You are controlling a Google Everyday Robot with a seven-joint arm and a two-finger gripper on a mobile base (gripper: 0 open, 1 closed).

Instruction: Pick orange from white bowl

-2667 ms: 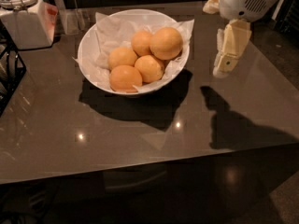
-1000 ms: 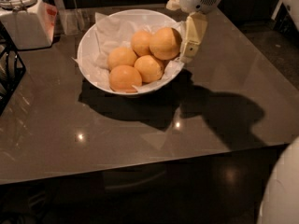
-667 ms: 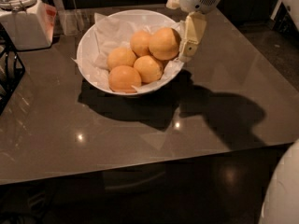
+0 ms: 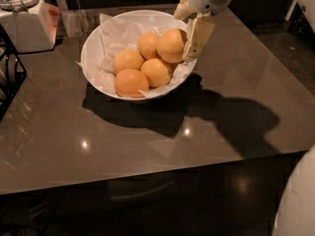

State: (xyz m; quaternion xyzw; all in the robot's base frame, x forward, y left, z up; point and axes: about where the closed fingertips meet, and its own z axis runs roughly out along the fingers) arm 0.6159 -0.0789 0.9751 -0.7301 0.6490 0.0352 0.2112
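Observation:
The white bowl, lined with crinkled white paper, stands on the dark table at the back centre. It holds several pale oranges. The largest orange lies at the bowl's right side, on top of the others. My gripper hangs down from its white wrist over the bowl's right rim, right beside that orange and touching or nearly touching its right side. The four smaller oranges lie to the left and below it.
A white lidded canister and a clear glass stand at the back left. A black wire rack is at the left edge. My white body fills the lower right corner. The table's front edge runs across below.
My gripper has moved left from over the table's right side to the bowl's right rim beside the largest orange. Over the last second it has barely moved.

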